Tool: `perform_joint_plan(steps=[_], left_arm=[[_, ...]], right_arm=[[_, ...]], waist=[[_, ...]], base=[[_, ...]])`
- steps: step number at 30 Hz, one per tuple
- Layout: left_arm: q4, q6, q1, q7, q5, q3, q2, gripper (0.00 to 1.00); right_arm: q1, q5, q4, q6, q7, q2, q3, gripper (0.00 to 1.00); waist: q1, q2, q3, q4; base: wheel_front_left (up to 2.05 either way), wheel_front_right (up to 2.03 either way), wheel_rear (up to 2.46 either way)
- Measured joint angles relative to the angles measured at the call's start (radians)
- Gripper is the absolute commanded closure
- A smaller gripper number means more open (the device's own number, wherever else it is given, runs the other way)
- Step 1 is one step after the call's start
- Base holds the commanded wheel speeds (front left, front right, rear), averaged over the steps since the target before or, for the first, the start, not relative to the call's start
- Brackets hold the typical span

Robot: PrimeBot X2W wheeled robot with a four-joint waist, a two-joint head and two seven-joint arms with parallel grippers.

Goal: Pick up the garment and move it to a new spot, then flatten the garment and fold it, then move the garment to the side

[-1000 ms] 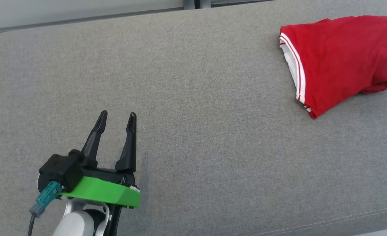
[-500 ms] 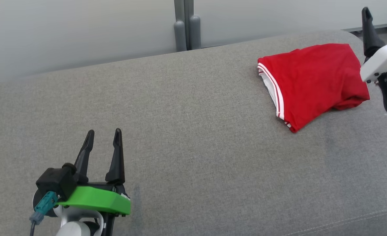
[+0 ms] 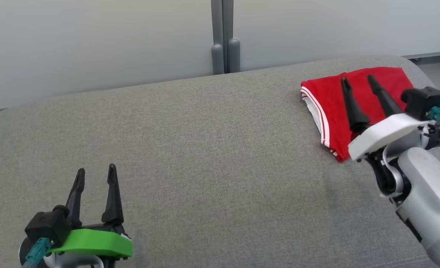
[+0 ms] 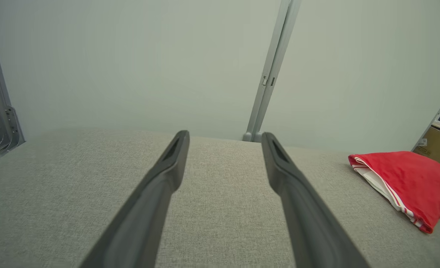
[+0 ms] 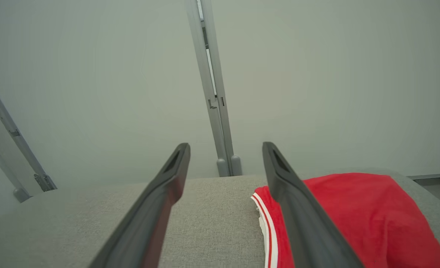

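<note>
Head view: a grey cushion (image 3: 205,156) is seen across most of the frame, with a pale wall (image 3: 93,44) and a grey post (image 3: 225,37) behind it; the garment (image 3: 329,96), red with white-striped trim along its left edge, is laid in a folded heap at the upper right of the frame, near the cushion's far right corner; the right gripper (image 3: 357,79) is seen at the right, its fingers spread wide and pointed up the frame across the garment, with nothing held between them; whether the cloth is touched cannot be told; the left gripper (image 3: 95,171) is seen at the lower left, well apart from the garment, likewise spread wide and empty above bare cushion. Left wrist view: the garment (image 4: 413,178) is placed at the right edge of the frame, with a box (image 4: 437,143) behind it. Right wrist view: the garment (image 5: 354,208) is found at the lower right, its striped edge uncovered and its red cloth partly covered by one finger (image 5: 298,216).
</note>
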Motion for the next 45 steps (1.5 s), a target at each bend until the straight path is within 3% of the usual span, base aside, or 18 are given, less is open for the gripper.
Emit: perform_joint_plan(steps=[17, 29, 45], left_arm=[[0.036, 0.004, 0.085, -0.026, 0.007, 0.074, -0.013, 0.00], [0.057, 0.005, 0.108, -0.034, 0.026, 0.082, -0.022, 0.00], [0.082, 0.005, 0.109, -0.038, 0.031, 0.075, -0.024, 0.00]], right_arm=[[0.307, -0.202, -0.145, -0.001, 0.000, 0.161, -0.120, 0.00], [0.371, -0.331, -0.196, -0.001, 0.000, 0.217, -0.186, 0.00], [0.452, -0.376, -0.204, -0.001, 0.000, 0.271, -0.214, 0.00]], waist=[[0.0000, 0.0000, -0.004, 0.007], [0.0000, 0.0000, -0.004, 0.010], [0.0000, 0.0000, -0.005, 0.022]], base=[[0.00, 0.00, 0.00], [0.00, 0.00, 0.00], [0.00, 0.00, 0.00]])
